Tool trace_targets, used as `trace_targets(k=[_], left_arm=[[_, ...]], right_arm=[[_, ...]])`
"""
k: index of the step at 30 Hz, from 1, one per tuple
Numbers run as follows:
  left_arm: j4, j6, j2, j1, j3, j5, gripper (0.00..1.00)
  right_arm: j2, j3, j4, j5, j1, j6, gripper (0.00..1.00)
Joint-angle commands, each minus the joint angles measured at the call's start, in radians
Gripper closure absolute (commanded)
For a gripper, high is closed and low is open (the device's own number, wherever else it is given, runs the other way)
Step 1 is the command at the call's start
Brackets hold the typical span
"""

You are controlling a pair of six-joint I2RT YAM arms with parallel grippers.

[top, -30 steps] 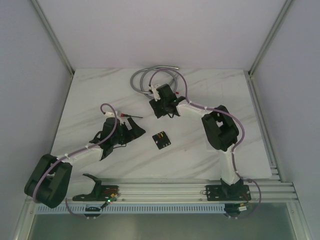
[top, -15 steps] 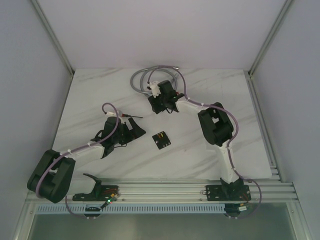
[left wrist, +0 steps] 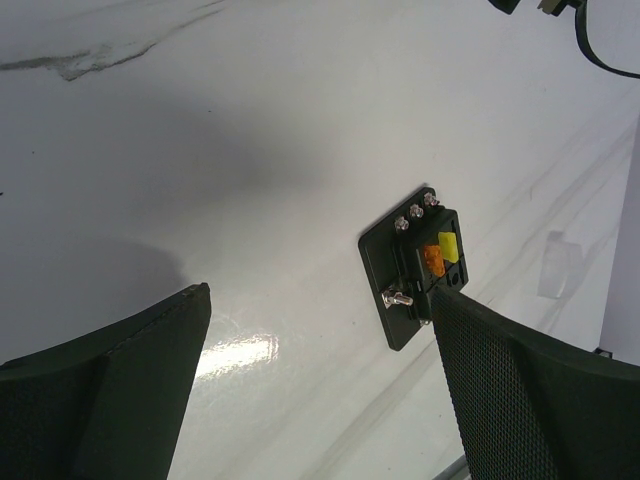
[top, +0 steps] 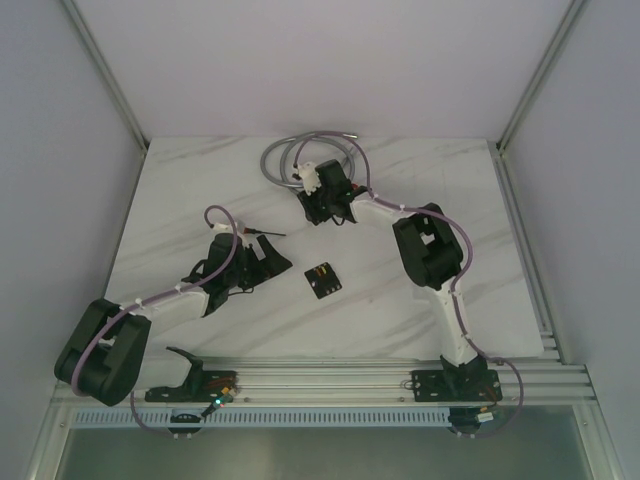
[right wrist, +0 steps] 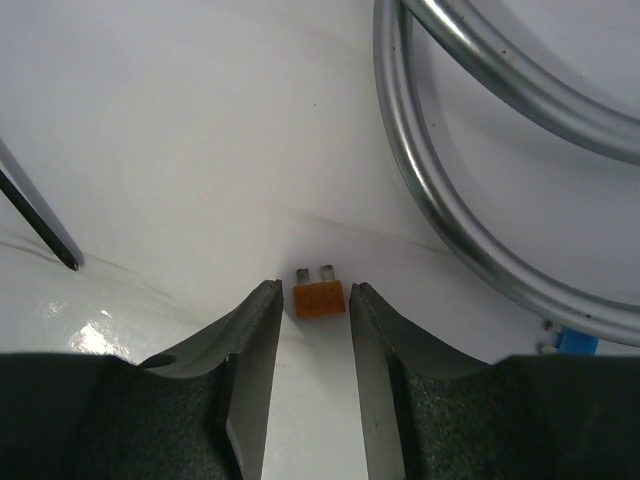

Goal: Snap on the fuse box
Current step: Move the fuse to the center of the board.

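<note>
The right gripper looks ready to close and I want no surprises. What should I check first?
1. Orange fuse centred between the fingers of the right gripper: ok.
2. Fuse flat on the table, prongs pointing away: ok.
3. Silver cable clear of the fingers: ok.
4. Left gripper open, holding nothing: ok.
5. Free slot in the fuse box: cannot tell.

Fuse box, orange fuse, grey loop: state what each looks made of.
The fuse box looks like matte black moulded plastic, with shiny metal screws. The orange fuse seems to have a plastic body and two small metal prongs. The grey loop is smooth and glossy with long highlights: metal tubing or metallic-coated cable, cannot tell which.
</note>
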Motion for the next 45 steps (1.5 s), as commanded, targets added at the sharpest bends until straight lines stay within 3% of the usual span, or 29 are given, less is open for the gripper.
trace_targets(k=[1, 11, 26, 34, 38, 45], left_arm=[[-0.004, 0.006, 0.000, 0.006, 0.020, 0.017, 0.00], [-0.003, 0.005, -0.002, 0.005, 0.020, 0.020, 0.00], [0.005, -0.015, -0.032, 0.006, 0.012, 0.045, 0.00], [0.006, -0.027, -0.052, 0.006, 0.005, 0.061, 0.00], [0.006, -0.030, -0.061, 0.005, 0.003, 0.062, 0.00], [0.007, -0.033, -0.067, 0.006, 0.002, 0.065, 0.00]], right_arm=[[0.030, 0.022, -0.017, -0.022, -0.004, -0.023, 0.61], [-0.027, -0.053, -0.040, 0.013, -0.004, -0.045, 0.72], [-0.343, -0.460, -0.100, 0.193, -0.002, 0.093, 0.78], [-0.442, -0.585, -0.150, 0.237, -0.003, 0.193, 0.74], [-0.453, -0.584, -0.173, 0.233, -0.001, 0.193, 0.66], [-0.477, -0.565, -0.172, 0.199, -0.001, 0.206, 0.63]])
